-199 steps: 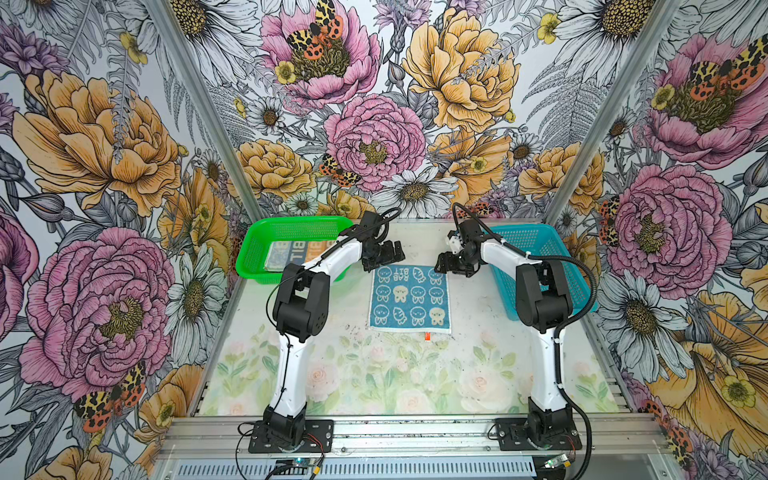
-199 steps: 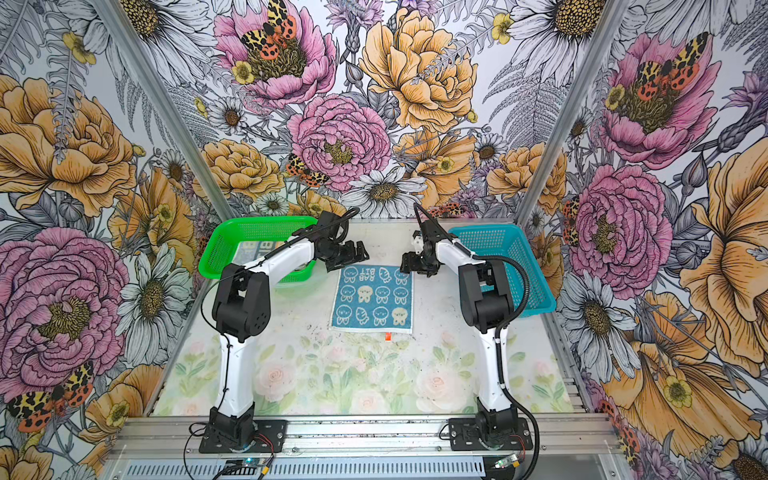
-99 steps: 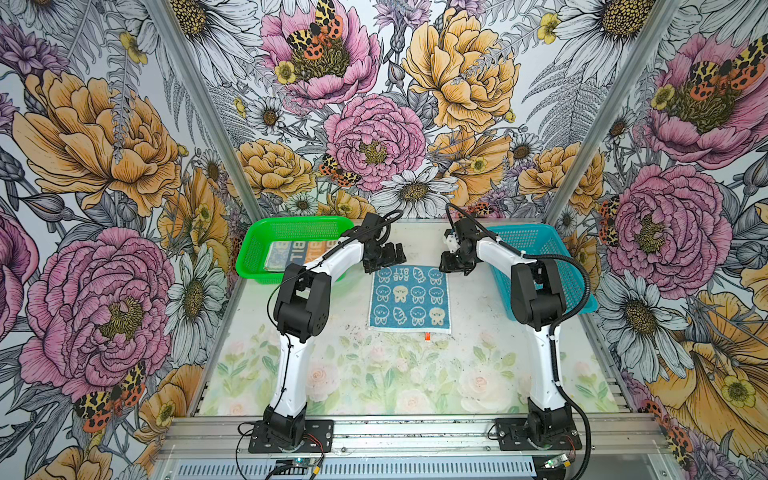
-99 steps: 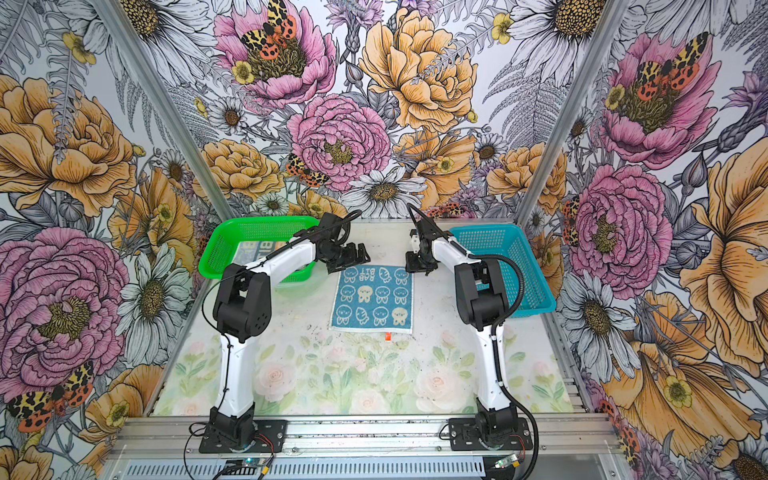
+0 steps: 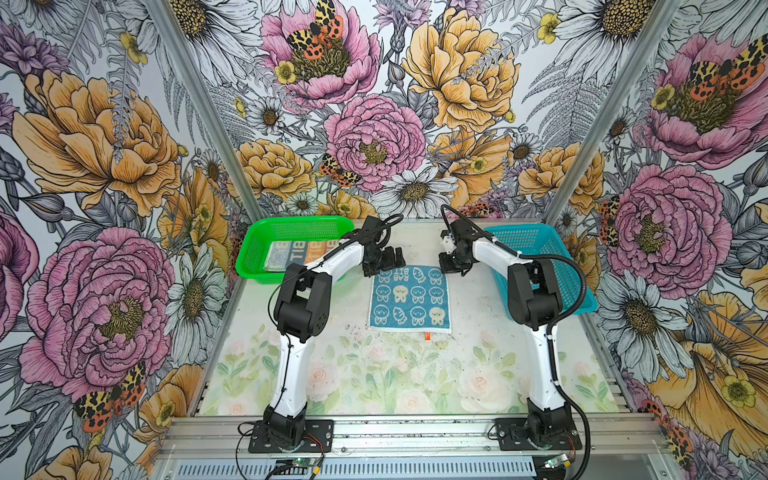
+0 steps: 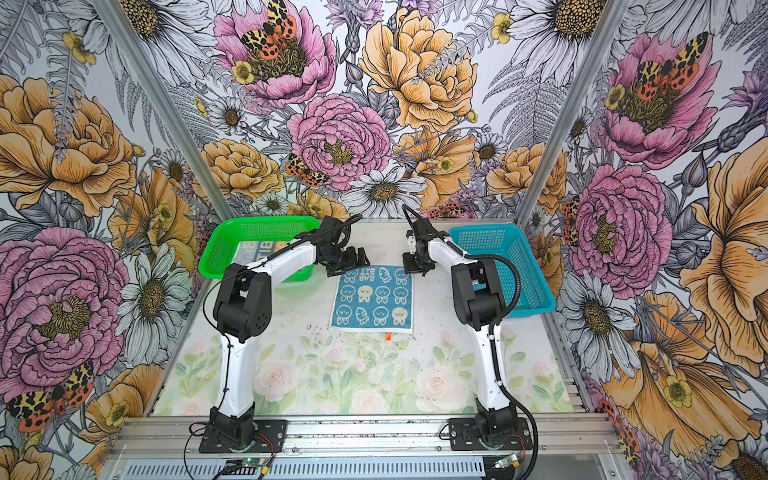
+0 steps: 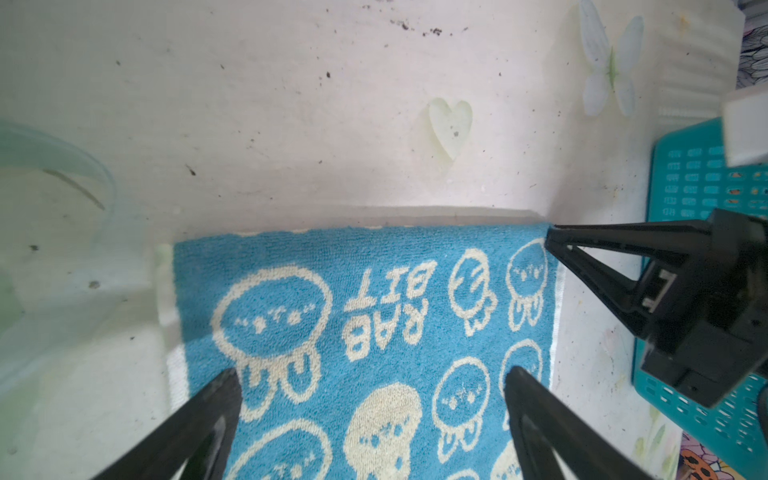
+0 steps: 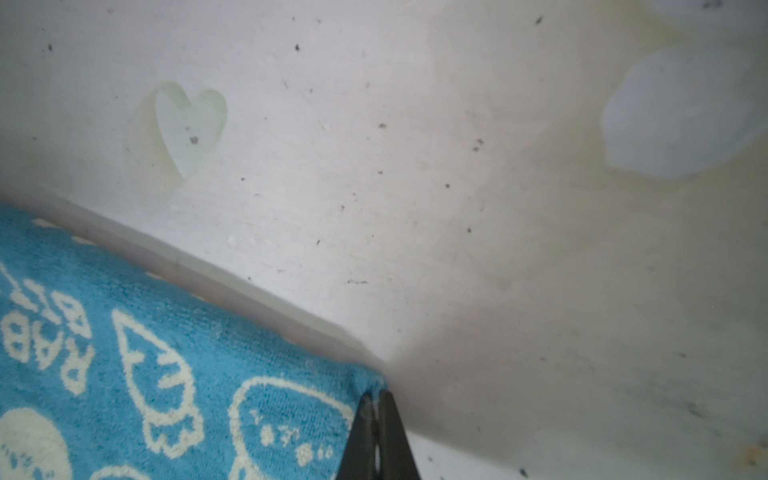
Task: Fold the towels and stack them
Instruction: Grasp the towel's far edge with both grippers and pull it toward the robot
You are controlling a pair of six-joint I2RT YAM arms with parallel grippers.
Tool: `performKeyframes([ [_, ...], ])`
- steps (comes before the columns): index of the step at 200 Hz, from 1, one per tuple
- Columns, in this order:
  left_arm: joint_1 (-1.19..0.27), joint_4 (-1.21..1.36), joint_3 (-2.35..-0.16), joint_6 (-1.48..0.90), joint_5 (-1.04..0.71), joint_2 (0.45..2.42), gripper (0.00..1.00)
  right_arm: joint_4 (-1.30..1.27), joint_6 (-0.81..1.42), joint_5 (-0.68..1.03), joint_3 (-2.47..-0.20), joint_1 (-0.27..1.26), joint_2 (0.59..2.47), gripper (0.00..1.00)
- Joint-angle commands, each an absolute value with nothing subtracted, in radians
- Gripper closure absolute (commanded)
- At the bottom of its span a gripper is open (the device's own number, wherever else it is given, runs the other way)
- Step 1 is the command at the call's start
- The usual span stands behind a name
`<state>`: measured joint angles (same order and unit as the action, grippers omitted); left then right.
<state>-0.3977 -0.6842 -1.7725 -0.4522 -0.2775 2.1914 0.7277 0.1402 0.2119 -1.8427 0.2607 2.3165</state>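
Note:
A blue towel (image 5: 409, 299) (image 6: 372, 300) with cream rabbits lies flat at the table's middle, its orange tag (image 5: 427, 337) at the near edge. My right gripper (image 5: 451, 270) (image 6: 414, 269) is shut on the towel's far right corner; in the right wrist view the closed tips (image 8: 376, 395) pinch a peak of the blue towel (image 8: 166, 374). My left gripper (image 5: 388, 268) (image 6: 353, 264) hangs open over the far left corner. Its wrist view shows the gripper (image 7: 374, 374) straddling the towel (image 7: 374, 316) without gripping. More folded towels (image 5: 305, 251) lie in the green basket.
A green basket (image 5: 249, 257) stands at the back left, beside the left arm. A blue basket (image 5: 540, 237) stands at the back right, partly behind the right arm, and looks empty. The table mat (image 5: 374, 374) has a pale floral print.
My right gripper has moved a little to the towel's far right corner and closed on it. The left gripper has stayed open and hardly moved.

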Motion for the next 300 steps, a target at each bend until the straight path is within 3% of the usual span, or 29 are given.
performKeyframes([
  [1, -0.409, -0.684, -1.763, -0.430, -0.282, 2.144, 0.01, 0.797, 0.130, 0.168, -1.889, 0.244, 2.369, 1.00],
  [94, -0.392, -0.806, -2.040, -0.371, -0.274, 2.322, 0.01, 1.017, -0.031, 0.071, -2.199, 0.196, 2.490, 1.00],
  [175, -0.369, -0.910, -2.333, -0.272, -0.201, 2.544, 0.20, 1.018, -0.037, 0.120, -2.214, 0.218, 2.491, 1.00],
  [207, -0.359, -0.909, -2.381, -0.269, -0.209, 2.584, 0.24, 1.019, -0.038, 0.130, -2.215, 0.225, 2.491, 1.00],
  [252, -0.357, -0.909, -2.395, -0.250, -0.227, 2.613, 0.39, 1.019, -0.035, 0.133, -2.221, 0.230, 2.491, 1.00],
  [300, -0.357, -0.910, -2.396, -0.225, -0.231, 2.639, 0.43, 1.019, -0.032, 0.133, -2.219, 0.230, 2.493, 1.00],
])
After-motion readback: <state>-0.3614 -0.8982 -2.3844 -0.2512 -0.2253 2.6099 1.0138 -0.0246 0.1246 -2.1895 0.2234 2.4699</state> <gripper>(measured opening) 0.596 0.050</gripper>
